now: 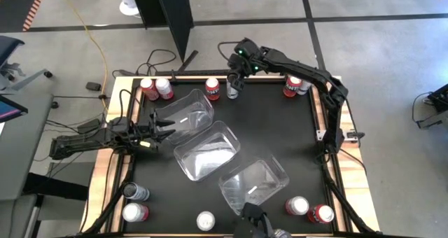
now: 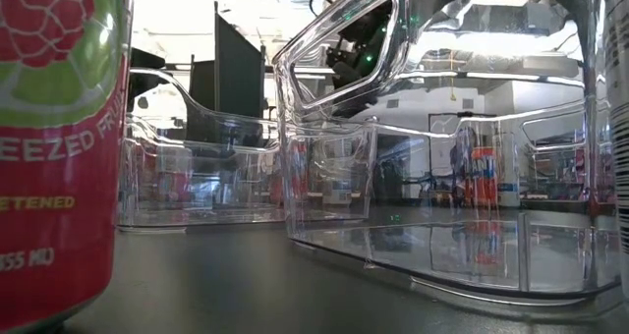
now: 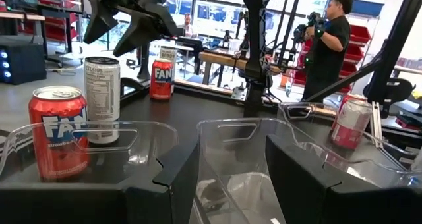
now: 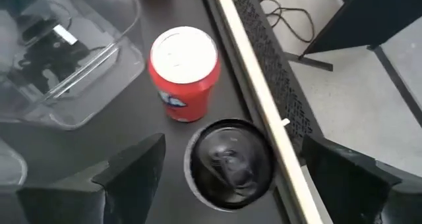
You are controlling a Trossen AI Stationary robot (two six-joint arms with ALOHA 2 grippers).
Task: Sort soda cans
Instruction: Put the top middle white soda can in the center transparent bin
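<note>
A dark-topped soda can [image 4: 231, 161] stands against the table's far edge, beside a red can [image 4: 183, 69]. My right gripper [image 4: 232, 148] hangs open above the dark can, slanting down, one finger to each side and clear of it; it is also in the high view [image 1: 234, 78]. My left gripper [image 1: 166, 122] rests level at the table's left, open, its fingers at the left end of a clear tub [image 1: 185, 115]. More cans stand upright at the far left [image 1: 156, 89], far right [image 1: 297, 86], near left [image 1: 135, 201] and near right [image 1: 309, 210]. My left gripper [image 3: 231, 204] has clear tub wall [image 3: 237, 171] showing between its two fingers; I cannot tell whether either finger touches it. The tub stands flat on the table.
Three clear tubs lie in a slanting row across the table's middle [image 1: 185, 115], [image 1: 208, 150], [image 1: 253, 184]. A lone can [image 1: 205, 220] stands at the near edge. A wooden rim [image 1: 336, 126] borders the table. A person [image 3: 330, 39] stands in the room beyond.
</note>
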